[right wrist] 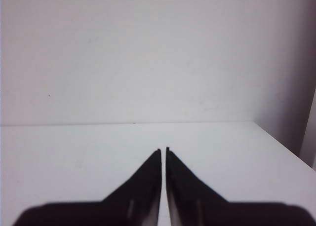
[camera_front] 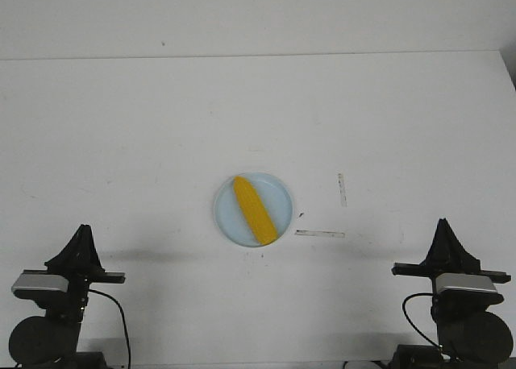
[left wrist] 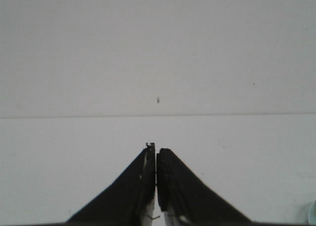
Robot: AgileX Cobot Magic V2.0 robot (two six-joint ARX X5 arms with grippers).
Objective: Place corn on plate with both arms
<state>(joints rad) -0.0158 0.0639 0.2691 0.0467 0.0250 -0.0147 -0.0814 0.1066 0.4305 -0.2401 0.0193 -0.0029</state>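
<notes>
One corn (camera_front: 255, 210) lying on plate (camera_front: 225, 216); arms apart.

The corn (camera_front: 254, 210), a bright yellow tapered cob, lies flat on the plate (camera_front: 229, 220), slanting from its narrower end at the upper left to its thicker end at the lower right, which reaches the rim. The plate is round, shallow and pale blue, resting on the white table just below the centre of the front view.
</notes>
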